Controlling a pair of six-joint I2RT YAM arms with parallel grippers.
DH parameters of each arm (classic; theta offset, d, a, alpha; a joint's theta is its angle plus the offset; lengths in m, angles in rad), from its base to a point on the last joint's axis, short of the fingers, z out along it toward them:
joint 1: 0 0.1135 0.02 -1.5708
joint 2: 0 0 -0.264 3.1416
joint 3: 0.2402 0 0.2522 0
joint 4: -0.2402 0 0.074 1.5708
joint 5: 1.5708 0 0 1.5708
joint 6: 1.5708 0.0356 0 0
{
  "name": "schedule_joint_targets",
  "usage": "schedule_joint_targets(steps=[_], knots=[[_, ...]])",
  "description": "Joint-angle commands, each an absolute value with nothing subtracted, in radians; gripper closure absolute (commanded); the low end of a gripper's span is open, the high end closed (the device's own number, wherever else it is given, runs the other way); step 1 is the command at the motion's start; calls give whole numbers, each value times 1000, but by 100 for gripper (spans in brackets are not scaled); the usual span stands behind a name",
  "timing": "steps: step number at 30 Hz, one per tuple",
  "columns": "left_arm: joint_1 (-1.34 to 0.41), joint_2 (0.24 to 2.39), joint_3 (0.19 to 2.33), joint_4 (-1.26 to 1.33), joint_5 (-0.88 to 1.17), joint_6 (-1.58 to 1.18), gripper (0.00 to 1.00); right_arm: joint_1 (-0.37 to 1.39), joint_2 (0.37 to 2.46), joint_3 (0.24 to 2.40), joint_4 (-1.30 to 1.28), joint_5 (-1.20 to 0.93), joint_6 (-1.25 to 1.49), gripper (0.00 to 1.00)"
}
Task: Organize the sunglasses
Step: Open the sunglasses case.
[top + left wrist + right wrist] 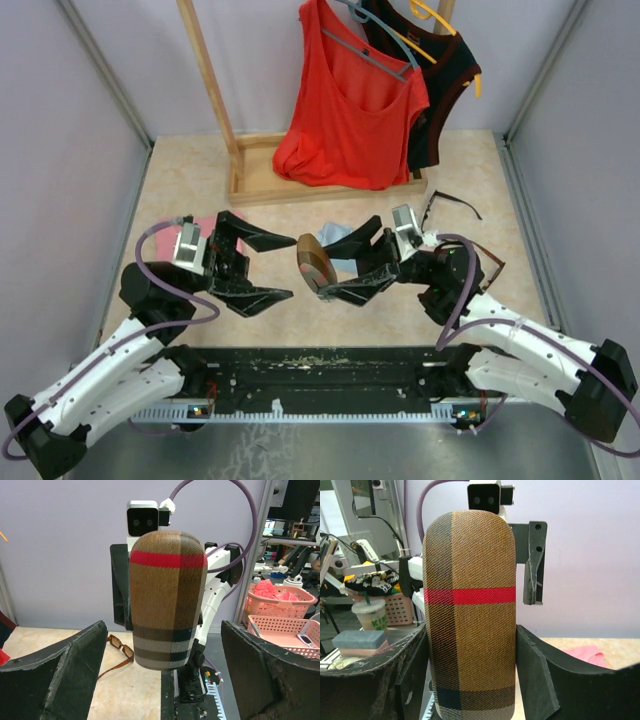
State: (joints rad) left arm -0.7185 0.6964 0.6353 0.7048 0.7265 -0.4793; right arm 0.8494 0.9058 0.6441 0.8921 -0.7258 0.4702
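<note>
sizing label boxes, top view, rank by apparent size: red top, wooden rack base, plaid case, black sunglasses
1. red top
2. wooden rack base
3. plaid case and black sunglasses: look alike, case held nearer camera, unranked

Counter (190, 180): beige, speckled, walled on three sides.
Far side: wooden rack base (260, 190), left of centre.
Far right: black sunglasses (450, 205), just beside the rack base.
Right: brown sunglasses (120, 647), partly hidden.
Left: pink cloth (208, 222), mostly hidden.
Centre: pale blue item (335, 235), perhaps a cloth.
</note>
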Motion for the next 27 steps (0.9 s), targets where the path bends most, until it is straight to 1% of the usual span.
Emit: schedule_joint_targets(steps=[1, 7, 20, 27], knots=[[-724, 722, 669, 788, 746, -517, 0, 862, 927, 714, 977, -728, 453, 100], [-723, 741, 667, 811, 749, -536, 1, 864, 956, 722, 1000, -700, 460, 100], [-724, 774, 664, 834, 748, -554, 0, 875, 1015, 741, 1064, -721, 487, 100], [-724, 784, 664, 838, 740, -567, 1, 880, 1025, 744, 1052, -720, 484, 100]])
